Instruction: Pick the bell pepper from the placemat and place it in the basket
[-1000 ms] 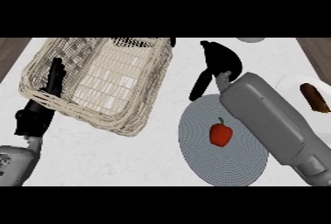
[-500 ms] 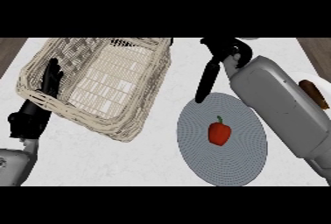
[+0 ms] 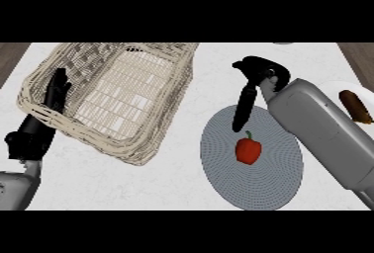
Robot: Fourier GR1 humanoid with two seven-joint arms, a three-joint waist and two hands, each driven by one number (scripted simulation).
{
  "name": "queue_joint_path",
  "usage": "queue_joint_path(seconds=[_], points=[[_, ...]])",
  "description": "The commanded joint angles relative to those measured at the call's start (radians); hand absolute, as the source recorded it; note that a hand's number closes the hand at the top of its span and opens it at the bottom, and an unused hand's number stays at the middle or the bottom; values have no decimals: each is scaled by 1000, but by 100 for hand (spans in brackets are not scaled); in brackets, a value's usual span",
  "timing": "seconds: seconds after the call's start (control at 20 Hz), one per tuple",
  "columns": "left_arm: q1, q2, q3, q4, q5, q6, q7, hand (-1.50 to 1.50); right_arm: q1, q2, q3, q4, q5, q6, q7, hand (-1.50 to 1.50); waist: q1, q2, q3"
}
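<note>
A pale woven wicker basket (image 3: 166, 127) takes up the upper left of the white marbled counter (image 3: 146, 188), lying at an angle with its open mouth facing up. To its right lies a round grey ribbed placemat (image 3: 226, 180), separated from the basket by a strip of bare counter. The red bell pepper with a green stem (image 3: 248, 150) sits on the placemat a little above its middle, upright, with its stem towards the far side. At the right edge of the view a white plate (image 3: 367, 93) carries a dark brown oblong item (image 3: 354, 106), and the grey right forearm (image 3: 325, 138) partly hides the plate. Nothing lies on the counter between the pepper and the basket; the basket's near wall is the only thing standing between them.

The right hand (image 3: 254, 74) comes in from the lower right on its forearm, which crosses over the right side of the placemat. The hand hangs beyond the placemat's far edge. Its fingers (image 3: 244, 106) are stretched straight down and towards the robot, and their tips end over the placemat just above the pepper's stem, without touching it. The hand is released and grasps nothing.

The left hand (image 3: 55, 94) rests at the basket's left rim with its fingers up and relaxed, and it is also empty.
</note>
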Motion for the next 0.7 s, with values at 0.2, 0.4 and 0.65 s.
queue_joint_path(seconds=[0.2, 0.4, 0.65], points=[[-3, -32, 4, 4, -27, 1, -18, 0, 40, 36, 45, 51, -3, 62, 163, -150, 9, 5, 0], [28, -15, 19, -32, -33, -10, 1, 0, 174, 31, 111, -38, 56, -4, 140, -150, 4, 1, 1], [42, -47, 10, -105, -50, 4, 69, 0, 236, -13, 97, -79, 101, -5, 102, -150, 4, 2, 1]])
